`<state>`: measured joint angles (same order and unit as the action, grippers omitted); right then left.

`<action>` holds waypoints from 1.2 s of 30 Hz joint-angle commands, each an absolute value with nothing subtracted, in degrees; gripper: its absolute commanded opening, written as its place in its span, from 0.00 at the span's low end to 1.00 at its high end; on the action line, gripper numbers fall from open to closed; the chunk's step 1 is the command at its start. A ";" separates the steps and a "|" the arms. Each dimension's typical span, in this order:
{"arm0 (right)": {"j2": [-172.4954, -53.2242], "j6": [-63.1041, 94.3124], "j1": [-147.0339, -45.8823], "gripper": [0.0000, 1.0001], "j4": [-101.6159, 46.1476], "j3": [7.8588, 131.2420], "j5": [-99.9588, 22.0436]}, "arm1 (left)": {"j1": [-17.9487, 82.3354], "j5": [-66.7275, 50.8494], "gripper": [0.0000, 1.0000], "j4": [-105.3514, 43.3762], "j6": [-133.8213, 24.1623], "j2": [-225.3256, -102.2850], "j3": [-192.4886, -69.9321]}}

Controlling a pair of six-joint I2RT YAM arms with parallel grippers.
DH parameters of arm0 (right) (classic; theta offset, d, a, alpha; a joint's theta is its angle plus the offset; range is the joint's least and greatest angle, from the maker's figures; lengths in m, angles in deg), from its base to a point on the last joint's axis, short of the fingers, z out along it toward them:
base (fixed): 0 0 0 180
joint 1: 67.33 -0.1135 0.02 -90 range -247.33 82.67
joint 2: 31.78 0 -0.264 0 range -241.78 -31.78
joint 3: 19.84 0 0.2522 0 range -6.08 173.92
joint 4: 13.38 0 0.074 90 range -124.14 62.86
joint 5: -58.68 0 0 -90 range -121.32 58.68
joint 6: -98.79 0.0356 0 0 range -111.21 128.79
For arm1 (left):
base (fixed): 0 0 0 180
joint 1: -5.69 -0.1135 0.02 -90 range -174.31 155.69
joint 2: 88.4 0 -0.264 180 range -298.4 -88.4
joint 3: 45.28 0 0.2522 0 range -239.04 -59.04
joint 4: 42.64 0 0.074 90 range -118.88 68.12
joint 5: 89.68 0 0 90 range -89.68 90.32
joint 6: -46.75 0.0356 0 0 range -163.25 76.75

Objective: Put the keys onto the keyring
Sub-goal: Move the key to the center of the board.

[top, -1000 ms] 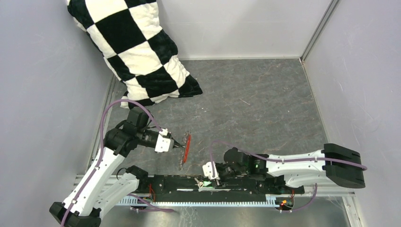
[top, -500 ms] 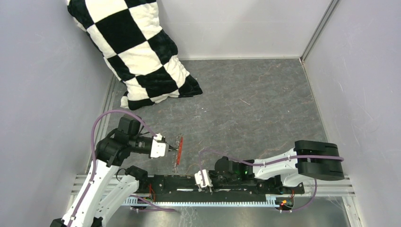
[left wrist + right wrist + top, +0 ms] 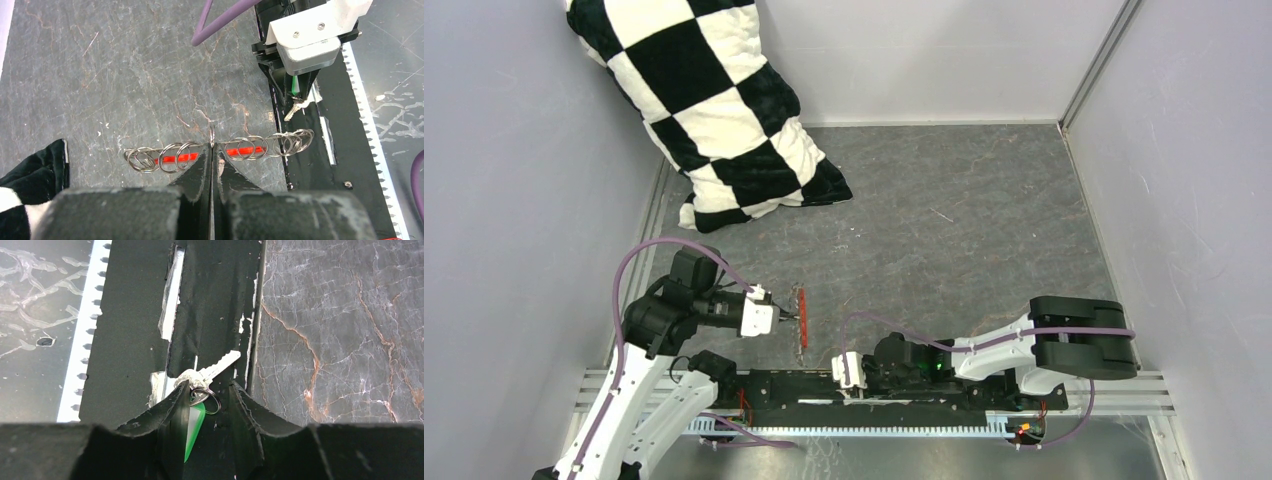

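From above, the job looks barely past its setup: the keyring and the key are in separate places, so the threading is all left to do. The left gripper is clamped on the middle of the keyring, a thin red strip just in front of the arm held above the grey table. The right gripper sits low over the black strip at the near edge, near the keyring's near end but apart from it. A checkered pillow lies well away at the far left. In the left wrist view the fingers are pressed together on the keyring. It looks like a row of overlapping silvery wire loops strung along a flat red tag, spread to both sides of the pinch. The right gripper's tip hangs beyond the keyring's end, with a flash of green and a silver blade under it, not touching the loops. In the right wrist view the green-headed key sits between the jaws, which stand partly apart. The green wedge lies against one finger with a gap on the other side, so I cannot tell whether it is truly pinched or only straddled. A silver toothed blade points out over the black strip, and a small split ring hangs at the head. Whether this is one key or two I cannot make out. My judgement is that the key has yet to be brought to a loop and worked on.
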<state>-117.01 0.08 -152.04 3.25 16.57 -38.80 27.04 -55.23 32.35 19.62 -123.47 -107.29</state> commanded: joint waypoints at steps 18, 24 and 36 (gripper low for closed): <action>-106.59 -6.12 -145.16 0.00 -9.01 20.56 -38.76 | 26.76 -58.05 0.02 29.90 18.60 -121.70 -108.79; -105.56 -7.91 -138.52 0.01 -9.51 19.21 -36.93 | 26.79 -58.74 0.02 29.80 19.38 -122.23 -108.25; -112.64 -10.17 -136.44 0.33 -2.40 18.74 -42.51 | 26.78 -58.63 0.02 29.82 20.48 -122.87 -106.82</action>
<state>-113.45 -8.55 -136.85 -6.56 18.43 -39.76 27.04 -56.71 31.82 19.64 -122.44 -107.16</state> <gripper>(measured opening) 0.256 0.023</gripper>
